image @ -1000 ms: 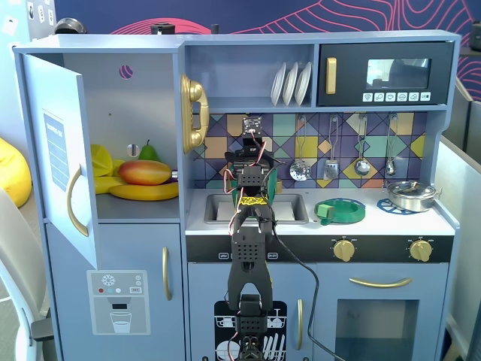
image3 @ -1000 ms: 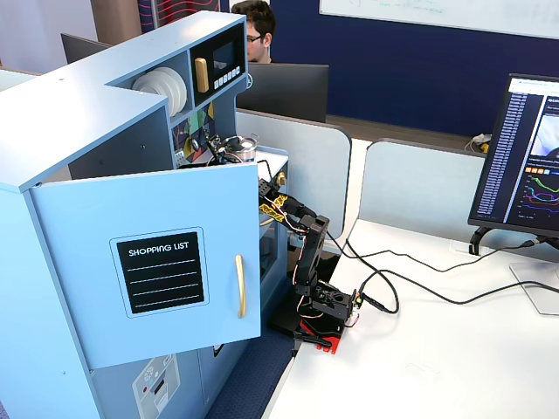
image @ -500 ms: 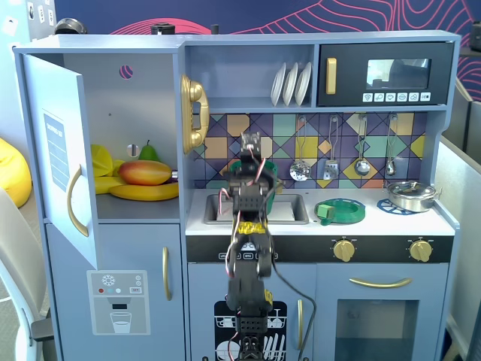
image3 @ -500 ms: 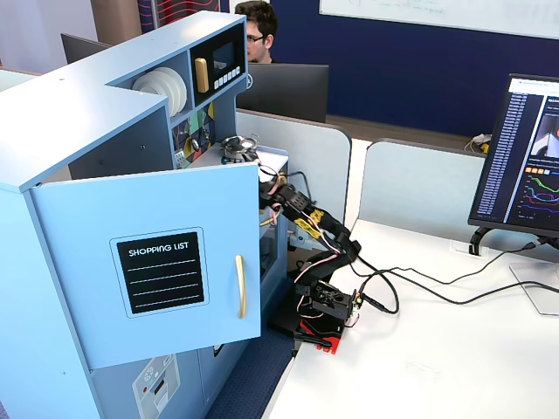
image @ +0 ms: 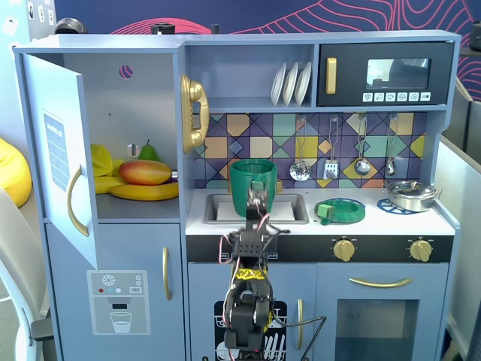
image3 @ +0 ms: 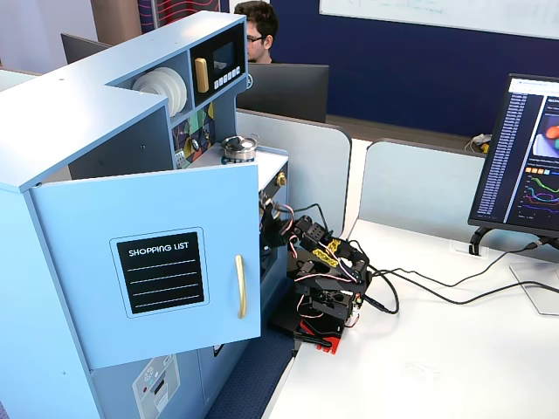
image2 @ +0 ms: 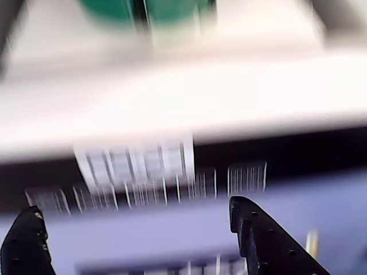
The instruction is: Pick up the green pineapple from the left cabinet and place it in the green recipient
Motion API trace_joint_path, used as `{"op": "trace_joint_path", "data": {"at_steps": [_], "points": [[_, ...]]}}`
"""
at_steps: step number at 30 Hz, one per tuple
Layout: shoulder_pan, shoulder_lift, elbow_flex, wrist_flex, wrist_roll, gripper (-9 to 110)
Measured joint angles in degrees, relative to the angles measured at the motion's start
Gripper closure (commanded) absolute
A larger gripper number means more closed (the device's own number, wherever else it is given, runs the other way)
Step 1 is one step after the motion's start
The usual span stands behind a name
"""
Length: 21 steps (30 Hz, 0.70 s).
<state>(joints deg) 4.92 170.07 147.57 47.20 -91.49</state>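
The left cabinet (image: 135,113) stands with its door (image: 64,162) swung open; the door also shows in the other fixed view (image3: 148,262). On its shelf lie a mango (image: 144,172), a banana (image: 146,192), yellow fruit and a green pear (image: 149,153). The green pineapple is on the flat green dish to the right of the sink. The green recipient (image: 248,180) stands at the sink; its blurred base shows at the top of the wrist view (image2: 114,8). My gripper (image: 255,204) is just in front of it, over the counter's front edge. In the wrist view my gripper (image2: 135,207) is open and empty.
A flat green dish (image: 340,210) and a metal pan (image: 412,194) sit on the counter to the right of the sink (image: 289,208). The arm's base (image3: 319,327) stands on a white desk in front of the kitchen. A monitor (image3: 524,157) is at far right.
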Motion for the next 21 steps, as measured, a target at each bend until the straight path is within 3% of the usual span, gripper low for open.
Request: {"op": "trace_joint_path", "data": {"at_steps": [9,21], "points": [[0.0,8.44,13.1,15.91,1.23,76],[-1.05,11.87,19.34,32.78,1.76,76]]}}
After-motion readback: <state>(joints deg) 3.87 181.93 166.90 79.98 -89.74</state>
